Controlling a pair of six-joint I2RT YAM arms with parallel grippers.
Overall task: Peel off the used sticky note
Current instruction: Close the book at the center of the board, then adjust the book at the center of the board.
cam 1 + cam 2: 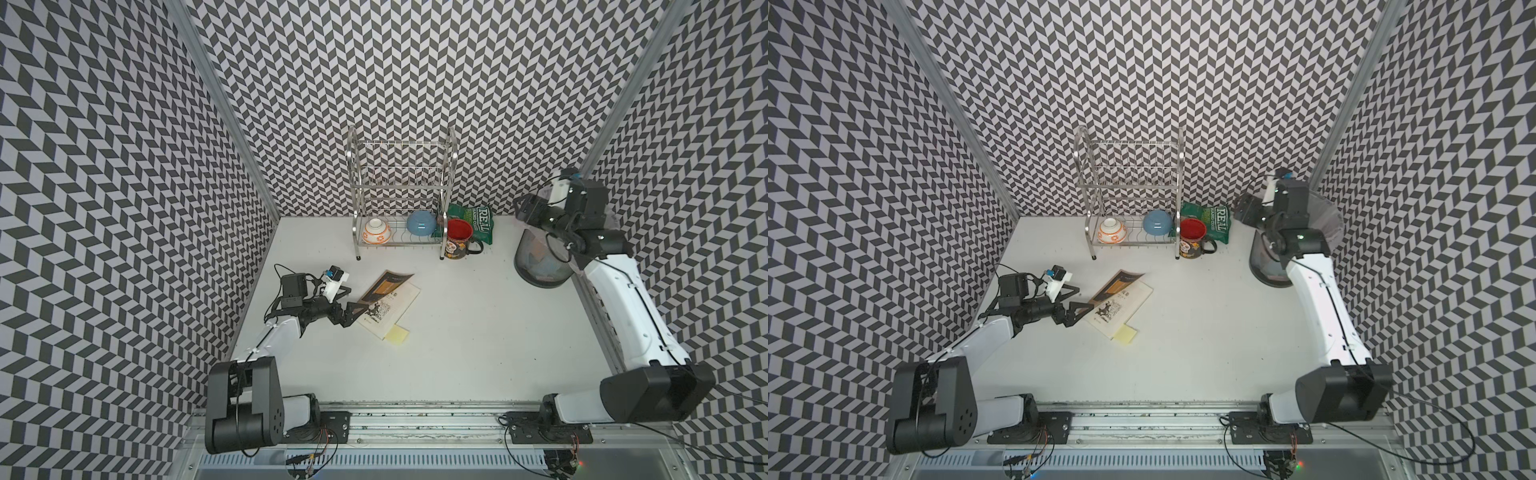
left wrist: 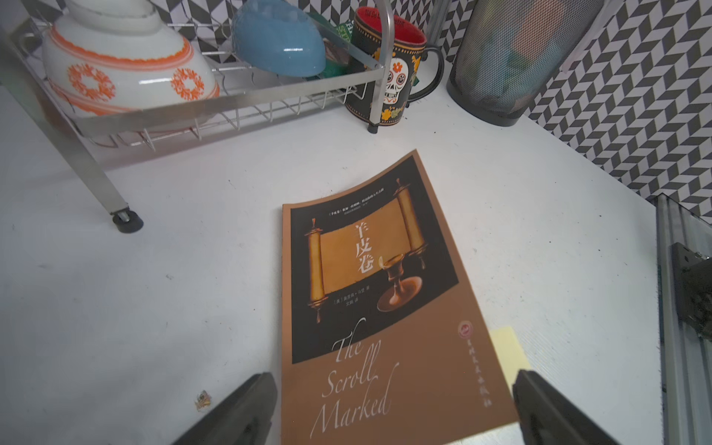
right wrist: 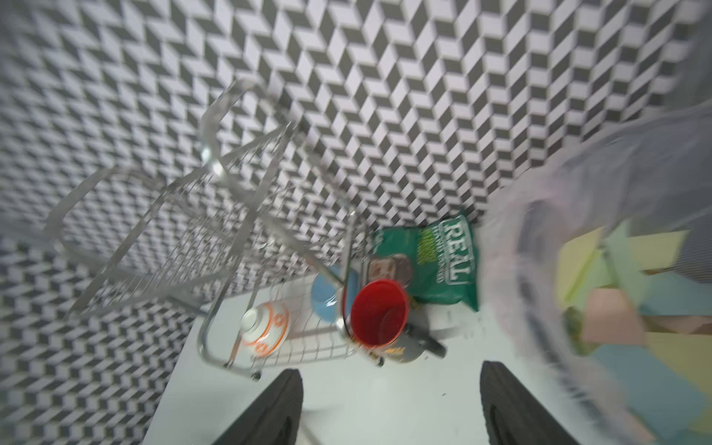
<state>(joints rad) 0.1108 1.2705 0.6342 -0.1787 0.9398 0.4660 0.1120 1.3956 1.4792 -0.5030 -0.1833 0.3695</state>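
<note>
Where left gripper [image 1: 356, 312] sits left of centre, you see jaws wide apart at end of brown paperback book [image 1: 390, 303], gripping nothing. Centre: pale yellow square sticky note [image 1: 397, 334] pokes from book's lower corner. Upper right: right gripper [image 1: 523, 210] by black mesh bin [image 1: 540, 266], jaws apart, empty.

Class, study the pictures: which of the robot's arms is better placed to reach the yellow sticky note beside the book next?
Left. Its open claw sits at the book, close to the sticky note; the right claw is far off by the mesh bin.
</note>
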